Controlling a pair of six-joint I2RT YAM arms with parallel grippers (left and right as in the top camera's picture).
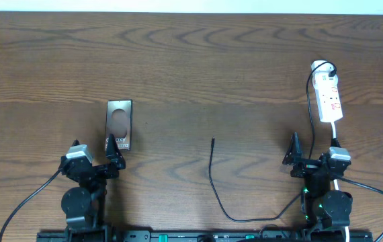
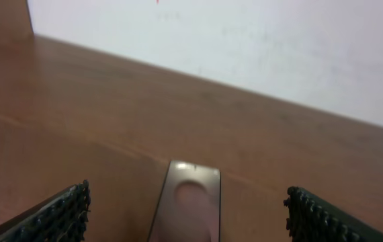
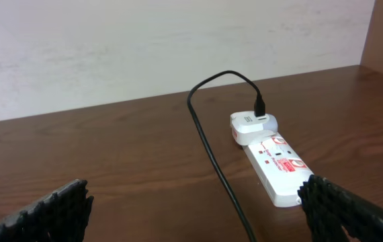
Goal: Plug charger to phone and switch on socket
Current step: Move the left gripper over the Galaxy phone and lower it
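The phone (image 1: 119,124) lies flat on the wooden table, left of centre, bronze face up with a round patch. My left gripper (image 1: 96,149) hovers at its near end, open; in the left wrist view the phone (image 2: 186,202) lies between the spread fingers (image 2: 60,215), untouched. The charger (image 1: 209,168) is a thin black cable whose free plug tip lies mid-table. It curves right and up to a white adapter (image 3: 252,126) on the socket (image 1: 329,97). My right gripper (image 1: 314,151) stands open and empty just short of the socket (image 3: 279,165), with the charger cable (image 3: 208,144) running between its fingers.
A white wall (image 3: 144,47) rises behind the table's far edge. Both arm bases sit at the near edge, with black leads trailing from the wrists. The socket's white lead (image 1: 337,134) runs down beside the right arm.
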